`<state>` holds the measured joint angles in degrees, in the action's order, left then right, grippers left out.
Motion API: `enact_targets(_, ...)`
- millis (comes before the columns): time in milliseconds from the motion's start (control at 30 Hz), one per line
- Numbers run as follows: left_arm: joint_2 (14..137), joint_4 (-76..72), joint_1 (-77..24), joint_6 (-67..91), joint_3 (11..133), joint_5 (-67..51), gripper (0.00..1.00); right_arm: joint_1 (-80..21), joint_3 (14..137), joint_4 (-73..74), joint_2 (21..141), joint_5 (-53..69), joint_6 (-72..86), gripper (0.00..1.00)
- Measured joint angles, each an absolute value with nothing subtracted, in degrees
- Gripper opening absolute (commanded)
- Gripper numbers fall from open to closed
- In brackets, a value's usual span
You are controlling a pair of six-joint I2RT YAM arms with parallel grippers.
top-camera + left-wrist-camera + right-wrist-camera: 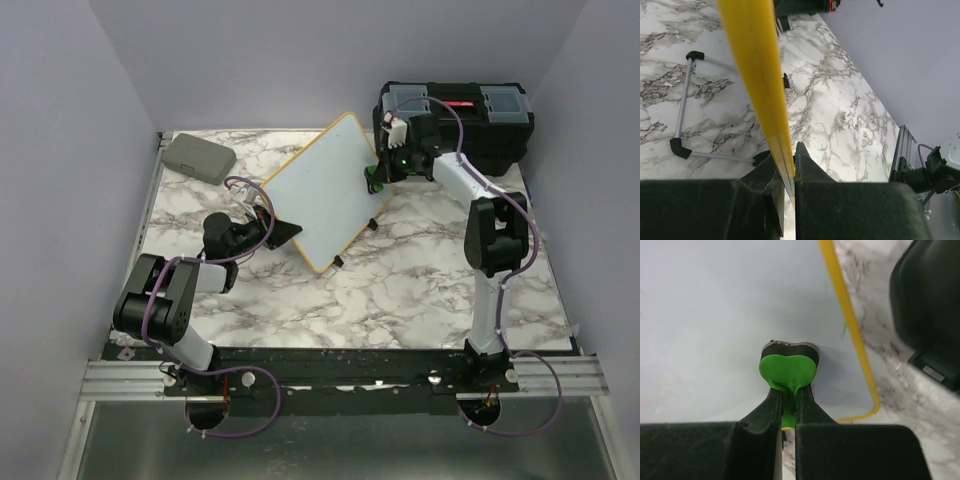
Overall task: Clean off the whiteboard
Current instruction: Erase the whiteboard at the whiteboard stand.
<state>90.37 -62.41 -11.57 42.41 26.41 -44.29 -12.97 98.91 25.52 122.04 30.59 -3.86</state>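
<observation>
At the near left of the surface (400,290), clamped with the left gripper (283,232) on the whiteboard (325,190) by its yellow frame (752,65), jaws pressed to either side of that thin edge. Standing tilted mid-surface, white face turned up and to the right, wire stand (682,105) behind it and black feet (338,262) down on the marble as far as can be told. Further in, pinched tight in the right gripper (788,400): a green eraser (788,367), its dark felt touching the white face close to the right edge and near a rounded corner. Mid-wipe, by the look of it: bracing on one side, rubbing on the other. Mostly clean white where visible; one faint green stroke (844,329) just inside the frame, beside the eraser. Next, probably calls for sliding the felt sideways over that stroke without lifting, pressing lightly enough not to twist the board out of the left grip, then sweeping whatever part of the face is unwiped. Farthest back, a black toolbox (455,115) just behind the right wrist and a grey case (198,157) in the left corner, neither part of the job.
</observation>
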Motion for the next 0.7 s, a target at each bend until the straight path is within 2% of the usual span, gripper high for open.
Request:
enact_targets(200,90.4,-62.0,-11.6,42.3,26.4,-44.5,0.00,-13.3,110.1,24.5,125.2,30.5,0.1,0.01)
enact_targets(400,90.5,-62.0,-11.6,42.3,26.4,-44.8,0.00,-13.4,112.2,22.8,125.9,29.2,5.0,0.01)
enact_targets(533,90.5,-62.0,-11.6,42.4,26.5,-44.8,0.00,-13.5,109.3,20.9,125.0,25.5,5.0,0.01)
enact_targets(700,90.5,-62.0,-11.6,42.2,26.5,-44.8,0.00,-13.2,98.1,17.7,120.7,20.2,1.4,0.00)
